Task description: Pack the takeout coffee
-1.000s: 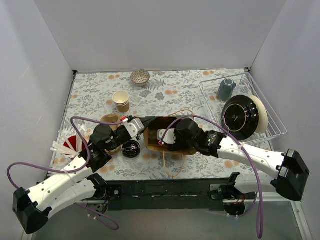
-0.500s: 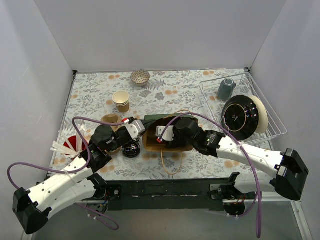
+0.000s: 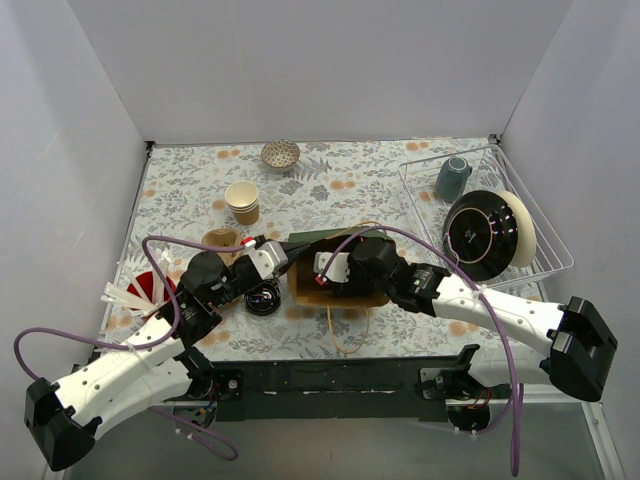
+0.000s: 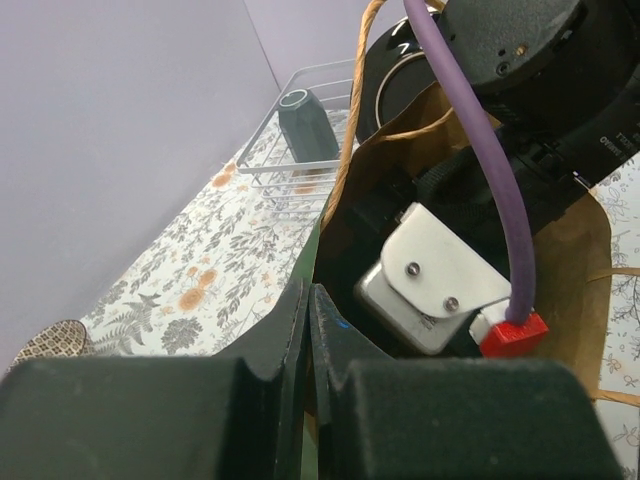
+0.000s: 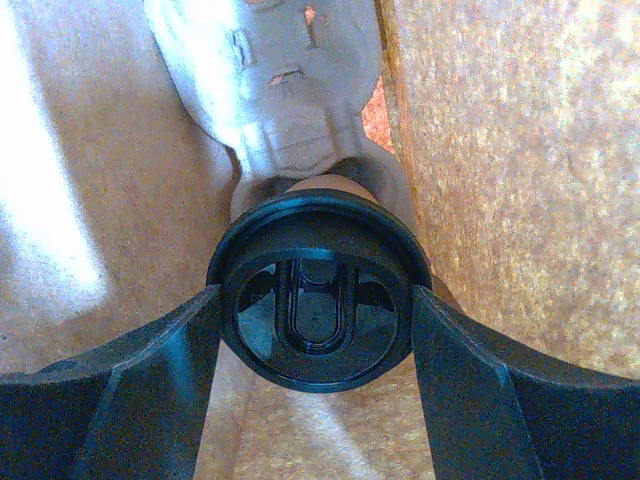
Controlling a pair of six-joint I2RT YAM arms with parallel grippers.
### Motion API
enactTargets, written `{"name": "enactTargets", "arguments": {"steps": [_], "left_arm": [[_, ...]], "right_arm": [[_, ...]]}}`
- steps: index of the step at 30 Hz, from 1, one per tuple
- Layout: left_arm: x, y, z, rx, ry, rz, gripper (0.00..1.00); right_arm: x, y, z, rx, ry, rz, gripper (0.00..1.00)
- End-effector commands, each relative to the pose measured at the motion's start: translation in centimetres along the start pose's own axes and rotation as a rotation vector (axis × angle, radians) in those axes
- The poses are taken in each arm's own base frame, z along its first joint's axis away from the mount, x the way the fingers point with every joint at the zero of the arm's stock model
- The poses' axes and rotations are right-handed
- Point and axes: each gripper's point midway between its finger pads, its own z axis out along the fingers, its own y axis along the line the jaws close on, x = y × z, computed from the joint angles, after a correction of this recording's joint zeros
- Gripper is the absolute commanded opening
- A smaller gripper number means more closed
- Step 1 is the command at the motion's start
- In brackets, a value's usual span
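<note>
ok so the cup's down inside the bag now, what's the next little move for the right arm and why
Probably open the right gripper and let go. Its fingers flank the coffee cup's black lid with brown paper bag walls around it, so the cup looks to be well inside. The left gripper pinches the bag's edge, holding the mouth open for backing out.

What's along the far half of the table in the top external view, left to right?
Stack of tan paper cups → small patterned bowl → grey-blue mug in the wire rack → black plate → cream plate behind it.
</note>
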Motion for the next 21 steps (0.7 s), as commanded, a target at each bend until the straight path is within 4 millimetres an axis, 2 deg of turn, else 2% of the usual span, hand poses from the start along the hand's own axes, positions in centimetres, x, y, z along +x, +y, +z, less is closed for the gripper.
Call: {"name": "enactTargets", "arguments": {"steps": [1, 11, 21], "left_arm": [[0.3, -0.3, -0.3, 0.002, -0.003, -0.022, 0.0], [0.9, -0.7, -0.2, 0.013, 0.014, -0.048, 0.0], [1.1, -0.6, -0.3, 0.008, 0.036, -0.045, 0.0]], "right_arm": [[-1.0, -1.2, 0.0, 0.044, -0.048, 0.063, 0.15], [-2.3, -2.3, 0.4, 0.078, -0.092, 0.134, 0.12], [-2.5, -3.1, 0.8, 0.112, -0.094, 0.151, 0.12]]}}
